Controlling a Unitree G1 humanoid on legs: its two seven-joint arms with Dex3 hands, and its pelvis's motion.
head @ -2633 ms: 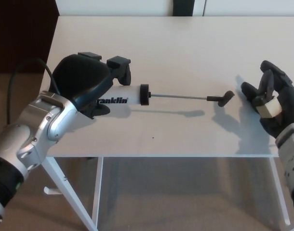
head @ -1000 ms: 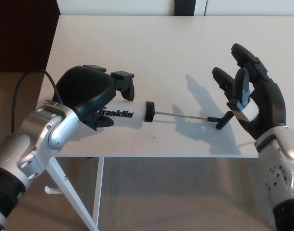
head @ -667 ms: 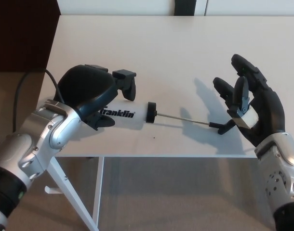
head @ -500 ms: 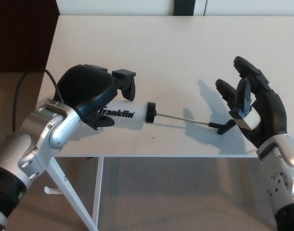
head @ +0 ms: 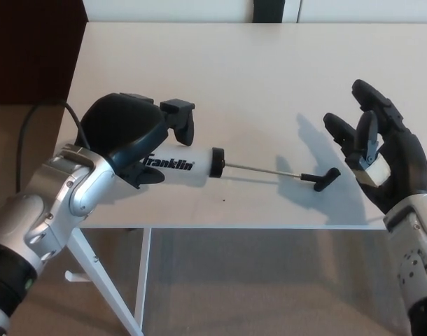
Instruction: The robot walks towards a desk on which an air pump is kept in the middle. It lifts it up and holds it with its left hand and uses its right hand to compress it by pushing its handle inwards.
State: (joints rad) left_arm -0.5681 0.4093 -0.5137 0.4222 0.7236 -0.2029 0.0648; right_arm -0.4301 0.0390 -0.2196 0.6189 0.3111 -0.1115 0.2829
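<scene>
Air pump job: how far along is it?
Done: left hand is shut on the air pump, held over the desk. In hand: right hand is open beside the handle, apparently not touching. Left: push the handle in; the rod is fully extended.

The white surface (head: 269, 77) rests on white legs (head: 94, 276) above a beige carpeted floor (head: 269, 287). Only shadows fall across it, gathered toward its near edge. Its far edge meets a pale wall, and its left edge borders dark flooring.
</scene>
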